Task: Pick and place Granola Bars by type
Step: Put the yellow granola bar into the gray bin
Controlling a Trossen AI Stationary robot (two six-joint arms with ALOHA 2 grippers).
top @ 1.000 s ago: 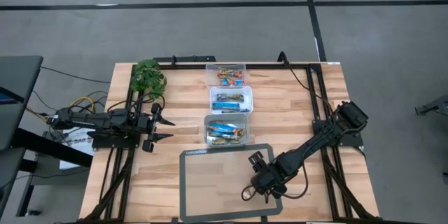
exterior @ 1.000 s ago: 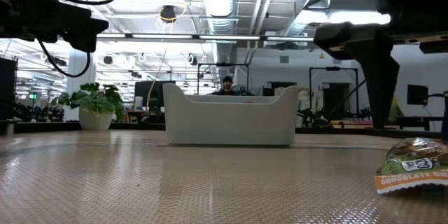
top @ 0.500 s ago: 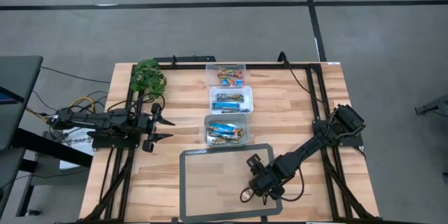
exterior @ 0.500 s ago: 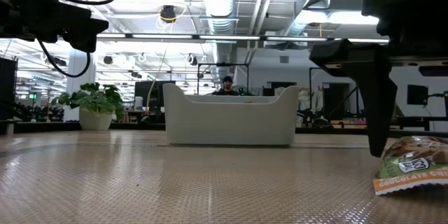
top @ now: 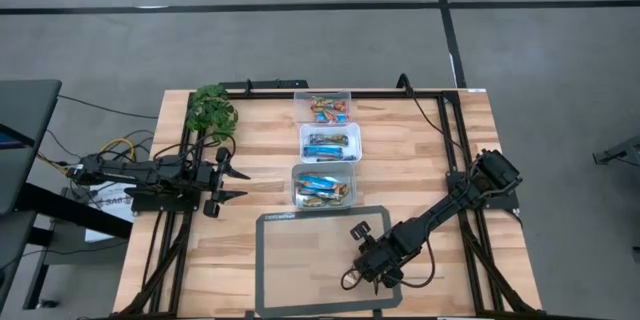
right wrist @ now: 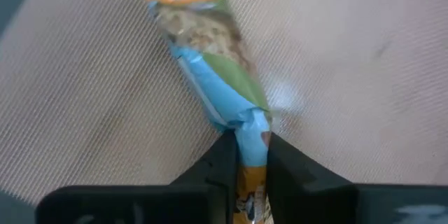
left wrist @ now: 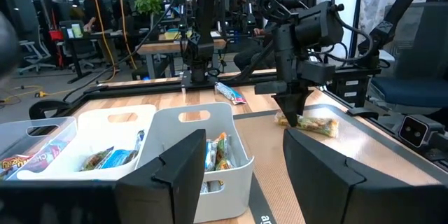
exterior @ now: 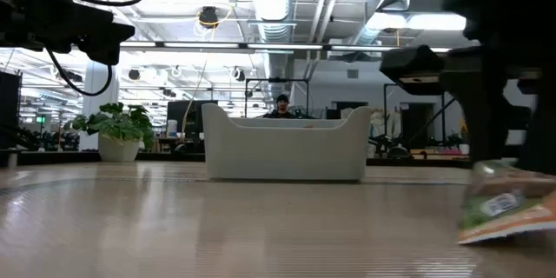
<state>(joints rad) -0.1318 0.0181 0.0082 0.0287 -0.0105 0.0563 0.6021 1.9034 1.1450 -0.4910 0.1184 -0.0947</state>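
Right pincer (right wrist: pixel 245 155): I see it clamped on one end of a granola bar (right wrist: pixel 210 63) over the grey mat (top: pixel 300 260).
Left pincer (top: pixel 232 182): parted, empty, beside the bins (top: pixel 325 185).

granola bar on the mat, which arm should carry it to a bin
Right. The right gripper already pinches the granola bar between its jaws on the mat; the left gripper waits open, away by the table's left edge.
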